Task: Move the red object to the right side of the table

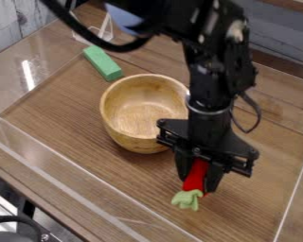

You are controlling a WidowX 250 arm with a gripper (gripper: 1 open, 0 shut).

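Observation:
The red object (pixel 192 182), a small red toy fruit with a pale green leafy end (pixel 185 199), hangs stem-down between the fingers of my gripper (pixel 199 176). The gripper is shut on it, just above the wood-grain table (pixel 91 180), to the right of the wooden bowl and near the front. The black arm reaches down from the top of the view and hides part of the fruit's upper end.
A wooden bowl (pixel 141 112) stands left of the gripper in the middle of the table. A green rectangular block (pixel 102 62) lies at the back left. Low clear acrylic walls (pixel 294 198) edge the tabletop.

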